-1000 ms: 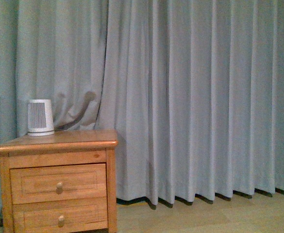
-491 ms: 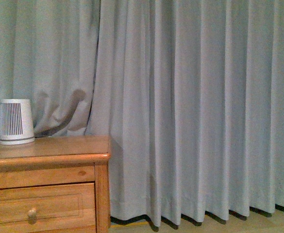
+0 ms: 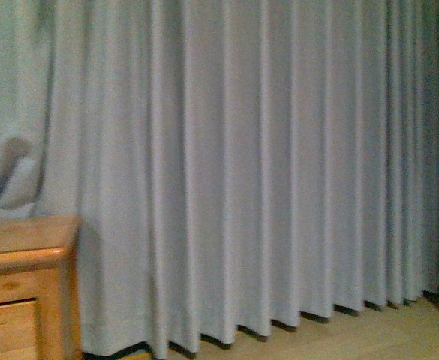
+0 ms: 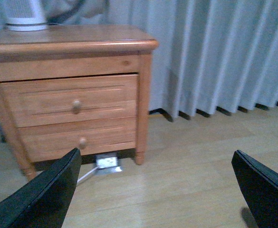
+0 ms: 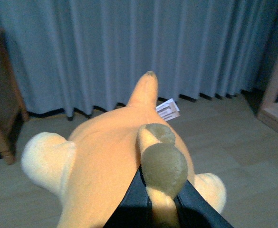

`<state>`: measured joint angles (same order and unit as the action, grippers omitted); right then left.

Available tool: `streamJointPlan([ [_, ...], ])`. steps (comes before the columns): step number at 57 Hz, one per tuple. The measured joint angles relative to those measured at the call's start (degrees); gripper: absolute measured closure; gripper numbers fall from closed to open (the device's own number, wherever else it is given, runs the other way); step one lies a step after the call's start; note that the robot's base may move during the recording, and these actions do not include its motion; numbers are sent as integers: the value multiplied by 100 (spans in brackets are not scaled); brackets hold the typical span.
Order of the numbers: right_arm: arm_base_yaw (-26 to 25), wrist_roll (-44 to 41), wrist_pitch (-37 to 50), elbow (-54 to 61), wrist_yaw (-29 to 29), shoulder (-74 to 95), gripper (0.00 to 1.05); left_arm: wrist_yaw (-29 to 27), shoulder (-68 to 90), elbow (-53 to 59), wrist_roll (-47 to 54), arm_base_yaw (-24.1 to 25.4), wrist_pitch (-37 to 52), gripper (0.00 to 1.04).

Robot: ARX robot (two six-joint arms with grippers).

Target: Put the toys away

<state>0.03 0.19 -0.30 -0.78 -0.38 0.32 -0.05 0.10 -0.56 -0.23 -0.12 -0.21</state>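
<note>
Front view: bedside cabinet (image 3: 20, 259) now only a corner at the far left edge. A second ago it stood in full, with a small white heater (image 4: 24, 14) on top, which has dropped out of this view. Grey curtain (image 3: 242, 180) fills the rest, with a strip of wood floor (image 3: 354, 337) below. The body camera has swung right.

Right hand (image 5: 160, 209): closed on the plush toy (image 5: 110, 161), dark fingers (image 5: 129, 204) pinching at an olive bump on its back. Toy held off the floor, white tag (image 5: 167, 110) hanging by the tail end.

Left hand (image 4: 153, 199): spread wide, empty, facing the cabinet's two drawers.

Reading: pick-up is done and the carry is under way, away from the cabinet. No bin or box in sight yet. A pale wooden frame (image 5: 276, 95) shows past the curtain; cannot tell whether that is the destination.
</note>
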Motion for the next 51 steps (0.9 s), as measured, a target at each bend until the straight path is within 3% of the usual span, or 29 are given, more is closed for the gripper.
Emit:
streamJointPlan([
  [51,4,0,0,0,22,0,99,-4,2,0,0,-9,0,6],
])
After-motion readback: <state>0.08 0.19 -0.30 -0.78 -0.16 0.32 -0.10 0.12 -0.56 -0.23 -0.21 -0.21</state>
